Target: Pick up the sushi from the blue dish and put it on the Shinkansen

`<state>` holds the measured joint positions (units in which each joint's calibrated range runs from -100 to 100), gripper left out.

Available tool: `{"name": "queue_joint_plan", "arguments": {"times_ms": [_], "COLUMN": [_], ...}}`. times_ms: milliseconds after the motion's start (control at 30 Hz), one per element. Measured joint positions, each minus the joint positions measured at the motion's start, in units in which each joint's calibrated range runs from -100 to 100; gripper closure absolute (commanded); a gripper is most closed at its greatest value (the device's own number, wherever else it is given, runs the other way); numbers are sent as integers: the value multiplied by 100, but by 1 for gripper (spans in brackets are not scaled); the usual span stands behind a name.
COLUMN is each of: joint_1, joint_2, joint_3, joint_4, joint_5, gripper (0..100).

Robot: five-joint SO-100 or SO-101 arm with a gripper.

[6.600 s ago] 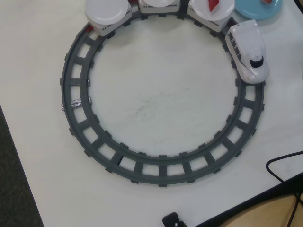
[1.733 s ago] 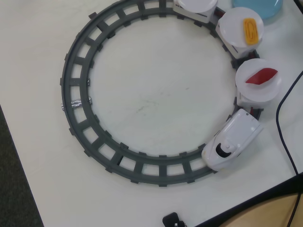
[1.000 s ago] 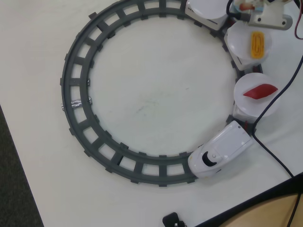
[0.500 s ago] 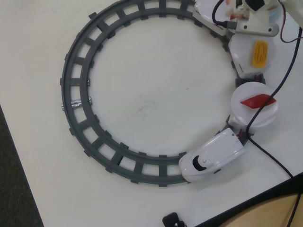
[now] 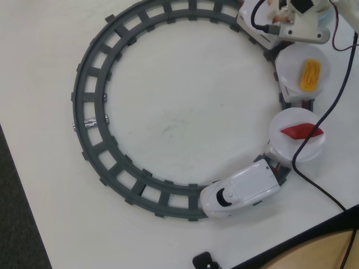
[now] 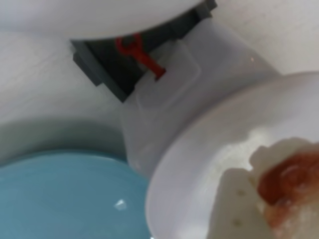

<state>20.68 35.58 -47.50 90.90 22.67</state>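
Round the track the Shinkansen has crept on since half a second ago, its nose now near six o'clock on the loop, and the plate cars have trailed along after it.

Going left to right in the overhead view: the left half of the loop is bare rail. At about four o'clock rides the car with the red pointed piece, at two o'clock the one with the yellow ridged piece, and at one o'clock the arm hangs over the last car, hiding its plate.

In the wrist view the blue dish fills seven o'clock and looks empty where it shows. A white plate sits at four o'clock, and the sushi is right up against the lens above it. The gripper seems to be clutching the sushi, though the blur leaves me unable to say for sure.

To my eye this is the drop. The train is moving, so I'd let go while the piece is low over the plate's middle, then lift straight up so nothing snags the black cable.
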Motion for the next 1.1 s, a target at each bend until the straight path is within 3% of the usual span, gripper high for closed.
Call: {"name": "queue_joint_plan", "arguments": {"times_ms": [467,767,1100], "joint_1": [0,0,142], "joint_2": [17,17,-261], "joint_3": [594,621,630], "joint_4": [-254,87,394], "joint_5": [0,10,-68], "gripper": [97,71,67]}}
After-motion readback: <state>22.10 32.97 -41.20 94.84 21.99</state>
